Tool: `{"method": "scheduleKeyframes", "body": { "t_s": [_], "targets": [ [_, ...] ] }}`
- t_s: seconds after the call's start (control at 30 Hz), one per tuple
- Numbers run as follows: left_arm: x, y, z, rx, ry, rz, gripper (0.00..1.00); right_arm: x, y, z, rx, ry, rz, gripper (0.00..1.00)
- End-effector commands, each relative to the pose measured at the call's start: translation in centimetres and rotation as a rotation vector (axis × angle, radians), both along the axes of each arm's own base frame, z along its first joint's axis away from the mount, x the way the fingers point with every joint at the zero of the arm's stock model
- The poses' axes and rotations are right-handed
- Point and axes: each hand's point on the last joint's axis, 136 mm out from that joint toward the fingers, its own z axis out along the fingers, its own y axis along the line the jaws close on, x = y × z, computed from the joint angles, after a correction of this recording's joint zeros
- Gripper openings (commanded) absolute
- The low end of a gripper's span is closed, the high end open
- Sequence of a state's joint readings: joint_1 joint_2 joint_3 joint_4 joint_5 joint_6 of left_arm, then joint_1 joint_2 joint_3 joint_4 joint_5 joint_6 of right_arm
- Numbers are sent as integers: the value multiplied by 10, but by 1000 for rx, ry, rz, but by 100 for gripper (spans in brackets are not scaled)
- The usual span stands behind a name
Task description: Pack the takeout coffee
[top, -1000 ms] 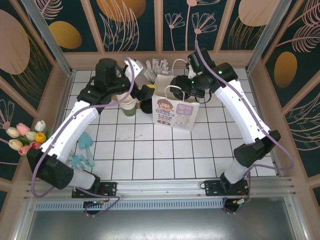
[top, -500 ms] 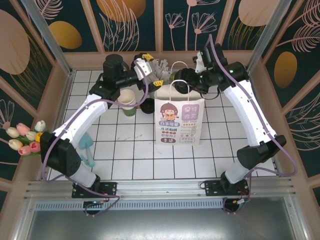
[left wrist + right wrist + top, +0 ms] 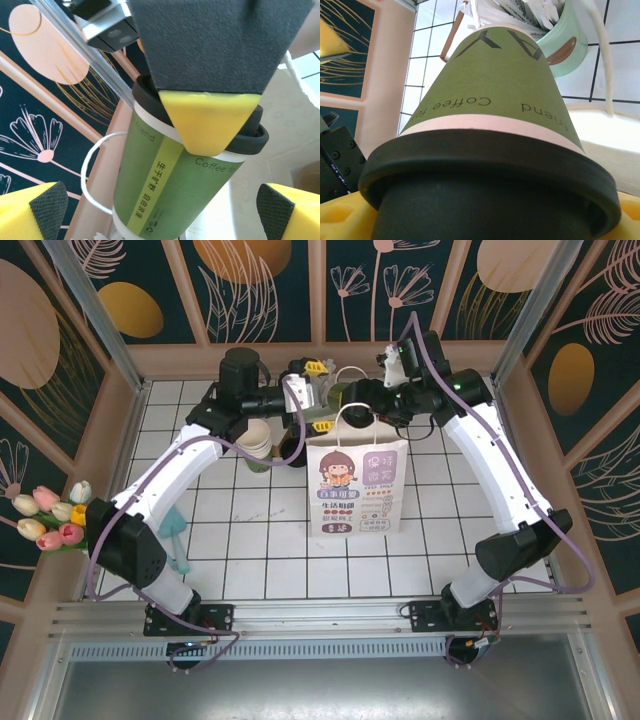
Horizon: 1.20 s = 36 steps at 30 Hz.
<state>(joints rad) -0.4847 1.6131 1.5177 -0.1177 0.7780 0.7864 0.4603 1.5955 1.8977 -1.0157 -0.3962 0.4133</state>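
- The coffee cup (image 3: 170,185), dark green with a black lid (image 3: 485,200), hangs in the air at the upper middle of the overhead view, just behind the top of the paper bag (image 3: 356,490).
- The right arm's (image 3: 500,480) jaws grip it at the lid end; one padded finger lies across the lid in the left wrist view.
- The left arm's (image 3: 170,475) jaws stand wide open on either side of the cup, touching nothing.
- The bag stands upright on the bench (image 3: 270,560), its handles (image 3: 352,418) up.
- The cup looks not yet packed: it is outside the bag, so lowering it through the mouth and letting go is left, I'd say.
- I cannot tell how wide the bag's mouth gapes.
- Just left of the bag is a stack of cream cups (image 3: 258,440); a pale green cup of white sticks (image 3: 560,35) sits behind the coffee.
- The bench is white tile with dark grout, a metal rail (image 3: 320,615) along the lower edge.
- Tulips (image 3: 50,515) lie at the left edge, a teal thing (image 3: 168,540) near them.
- Dark walls painted with leaves and flowers (image 3: 260,290) close the room in.
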Motion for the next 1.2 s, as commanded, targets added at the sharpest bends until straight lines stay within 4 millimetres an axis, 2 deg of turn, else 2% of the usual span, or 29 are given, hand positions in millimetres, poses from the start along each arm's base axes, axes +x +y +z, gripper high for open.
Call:
{"method": "scheduleKeyframes", "body": {
  "t_s": [0.0,0.1,0.3,0.5,0.67,0.9,1.07,1.13,1.17],
  "targets": [
    [0,-4,-2,23,-33,-21,98,-4,13,30,41,-112,71,59],
    [7,-5,-4,26,-33,-4,98,-8,18,27,33,-123,99,59],
    [7,-13,-16,58,-9,-11,97,-21,26,24,61,-133,140,59],
    [6,-15,-33,92,5,4,91,-31,29,42,124,-161,167,59],
    [2,-15,-31,64,1,5,82,-34,33,35,135,-150,191,59],
    [-6,-15,-31,14,44,-2,73,-41,38,45,176,-201,227,59],
    [-7,-17,-30,0,59,-8,62,-46,40,45,182,-217,246,60],
    [-8,-17,-30,-3,64,-7,67,-45,40,44,181,-218,244,59],
    [-8,-18,-29,-4,68,-9,79,-45,41,44,181,-220,248,59]
  ]
}}
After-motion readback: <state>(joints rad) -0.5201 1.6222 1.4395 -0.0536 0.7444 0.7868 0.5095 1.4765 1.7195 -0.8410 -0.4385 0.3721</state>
